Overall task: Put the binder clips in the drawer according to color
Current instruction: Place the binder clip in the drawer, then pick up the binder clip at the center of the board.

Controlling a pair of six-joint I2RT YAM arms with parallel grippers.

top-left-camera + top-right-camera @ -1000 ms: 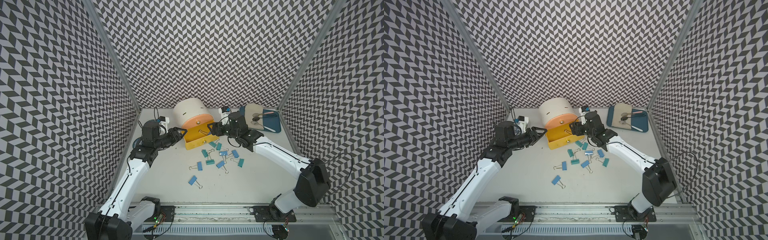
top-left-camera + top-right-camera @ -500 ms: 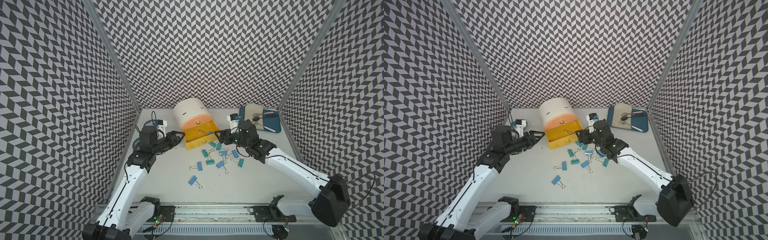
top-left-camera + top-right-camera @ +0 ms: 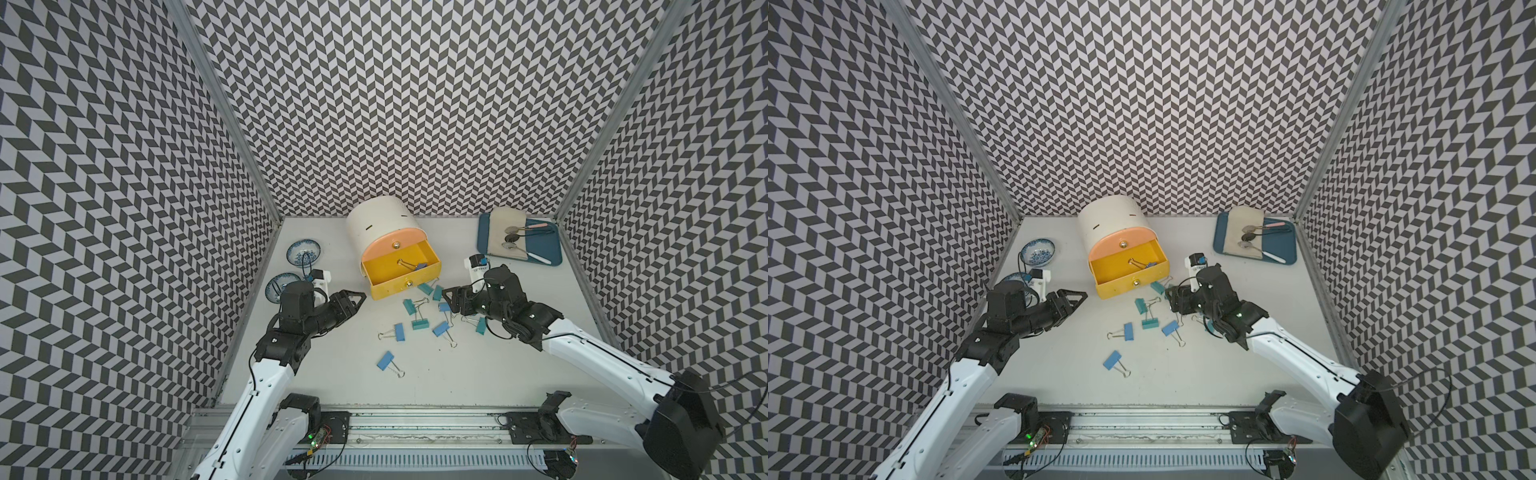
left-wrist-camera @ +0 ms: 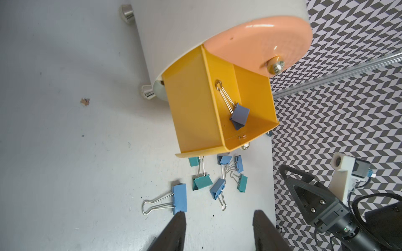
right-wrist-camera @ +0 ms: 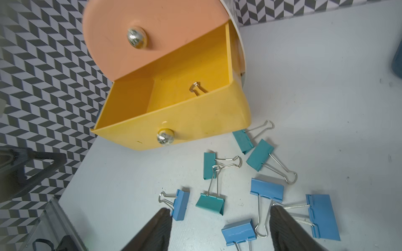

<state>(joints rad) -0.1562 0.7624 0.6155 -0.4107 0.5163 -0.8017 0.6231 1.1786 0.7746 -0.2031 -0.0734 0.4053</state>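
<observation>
The drawer cabinet (image 3: 376,222) is cream, with its pink top front shut and its yellow drawer (image 3: 395,286) pulled out. One blue binder clip (image 4: 239,116) lies inside it. Several blue and teal binder clips (image 3: 419,322) are scattered on the table in front, and one blue clip (image 3: 385,360) lies nearer the front. My left gripper (image 3: 353,301) (image 4: 219,214) is open and empty, left of the yellow drawer. My right gripper (image 3: 451,301) (image 5: 219,209) is open and empty, well above the right side of the clip cluster, with a teal clip (image 5: 210,203) ahead of its fingers.
Two blue-and-white bowls (image 3: 304,251) (image 3: 280,286) sit by the left wall behind my left arm. A blue tray (image 3: 540,249) with a cloth and spoons lies at the back right. Patterned walls close in three sides.
Both grippers have drawn back from the yellow drawer: the left one to the left and nearer, the right one to the right and down over the loose clips. The drawer stays open.
</observation>
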